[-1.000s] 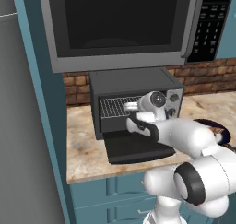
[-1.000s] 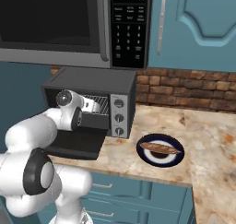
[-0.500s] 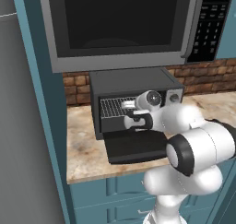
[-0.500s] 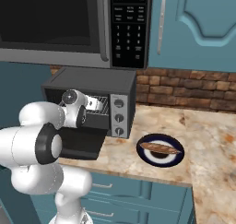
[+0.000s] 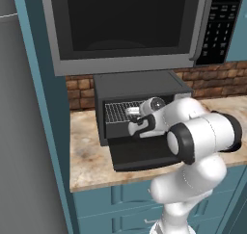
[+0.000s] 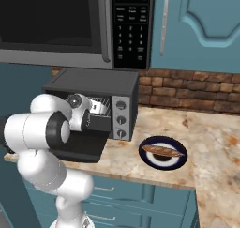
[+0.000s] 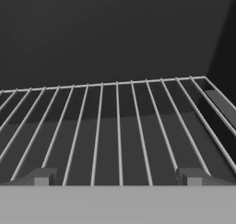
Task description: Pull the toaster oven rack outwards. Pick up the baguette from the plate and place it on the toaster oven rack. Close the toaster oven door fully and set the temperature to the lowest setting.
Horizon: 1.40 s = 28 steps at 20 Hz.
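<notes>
The toaster oven (image 5: 140,85) (image 6: 93,79) stands on the counter under the microwave, with its door (image 5: 141,154) (image 6: 78,147) dropped flat. Inside lies the wire rack (image 5: 116,111) (image 6: 101,103) (image 7: 120,121). My gripper (image 5: 131,113) (image 6: 95,108) (image 7: 117,177) reaches into the oven mouth just above the rack's front. It is open, its fingertips (image 7: 42,176) set wide apart with rack wires running between them. The baguette (image 6: 163,151) lies on a dark plate (image 6: 146,159) to the oven's right.
A large microwave (image 5: 125,26) (image 6: 56,20) hangs close above the toaster oven. The oven's knobs (image 6: 121,119) sit on its right panel. A brick wall runs behind the counter, and a tall grey panel (image 5: 24,132) stands at the left.
The hand has edged left and deeper into the oven mouth toward the rack. The elbow has swung up and farther from the cameras. Rack, door and baguette look unmoved.
</notes>
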{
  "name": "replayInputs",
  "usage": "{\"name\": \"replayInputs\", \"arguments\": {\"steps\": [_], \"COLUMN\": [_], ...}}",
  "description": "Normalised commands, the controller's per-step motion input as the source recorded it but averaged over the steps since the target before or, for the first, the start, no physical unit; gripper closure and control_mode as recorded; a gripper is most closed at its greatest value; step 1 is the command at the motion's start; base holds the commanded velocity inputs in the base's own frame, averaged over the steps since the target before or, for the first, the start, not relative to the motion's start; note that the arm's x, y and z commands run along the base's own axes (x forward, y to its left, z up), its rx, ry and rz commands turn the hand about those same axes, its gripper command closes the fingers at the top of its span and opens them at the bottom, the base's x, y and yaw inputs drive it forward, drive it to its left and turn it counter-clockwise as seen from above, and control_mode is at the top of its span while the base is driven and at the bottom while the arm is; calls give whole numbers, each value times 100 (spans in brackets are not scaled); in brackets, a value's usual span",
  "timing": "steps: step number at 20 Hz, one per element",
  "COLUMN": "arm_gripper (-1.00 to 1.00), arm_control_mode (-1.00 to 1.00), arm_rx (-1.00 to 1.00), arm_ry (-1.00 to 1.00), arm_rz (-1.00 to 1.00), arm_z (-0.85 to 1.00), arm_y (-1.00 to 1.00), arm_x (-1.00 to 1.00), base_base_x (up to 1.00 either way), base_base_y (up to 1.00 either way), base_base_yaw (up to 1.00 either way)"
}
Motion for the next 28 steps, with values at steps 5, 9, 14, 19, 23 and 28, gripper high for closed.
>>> {"name": "replayInputs", "arguments": {"steps": [5,9,14,19,23,28], "arm_gripper": [-100,-100,-100,-100,-100,-100], "arm_control_mode": [-100,-100,-100,-100,-100,-100], "arm_rx": [0,0,0,0,0,0], "arm_ry": [0,0,4,7,11,16], "arm_rz": [0,0,0,0,0,0], "arm_z": [-11,-16,-43,-33,-28,-34], "arm_y": [0,1,1,0,0,0], "arm_x": [25,14,0,-22,-60,-79], "base_base_x": [0,0,0,0,0,0], "base_base_y": [0,0,0,0,0,0], "base_base_yaw": [0,0,0,0,0,0]}}
